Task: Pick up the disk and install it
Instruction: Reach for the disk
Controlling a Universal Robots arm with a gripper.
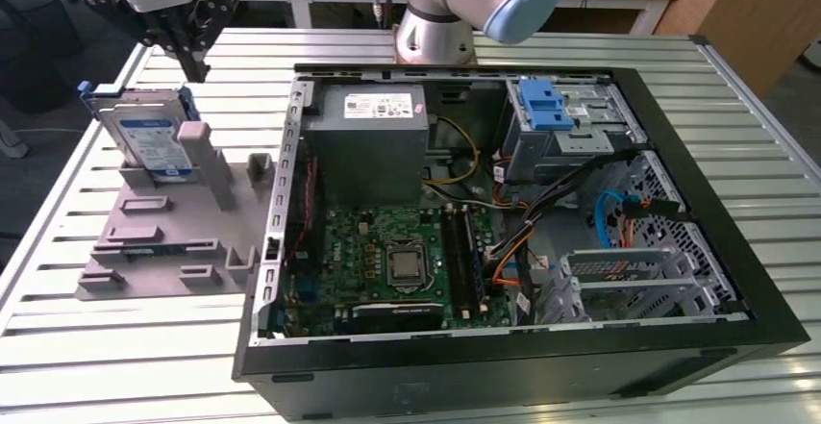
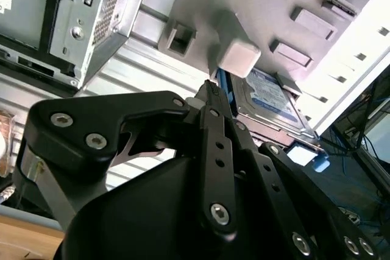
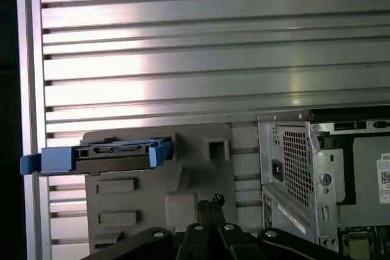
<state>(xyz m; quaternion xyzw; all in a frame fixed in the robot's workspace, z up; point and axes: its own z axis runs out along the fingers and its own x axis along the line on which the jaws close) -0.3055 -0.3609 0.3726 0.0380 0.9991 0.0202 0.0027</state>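
approach step, i judge: end effector (image 1: 195,68), pressed together and empty, hovers above the disk (image 1: 148,140); grasping needs it spread.

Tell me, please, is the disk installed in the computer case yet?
Not installed. The disk stands on edge in the grey holder beside the open computer case, outside it; the end effector hovers nearby.

A single silver-grey arm (image 1: 443,6) with a pale blue joint cap (image 1: 520,6) stood at the far middle of the exterior view and reached toward that view's left. Its black gripper (image 1: 195,63) hung at the upper left, pointing downward at a slight tilt. In the second wrist view its linked black fingers (image 2: 216,150) met at the tips, with nothing between them.
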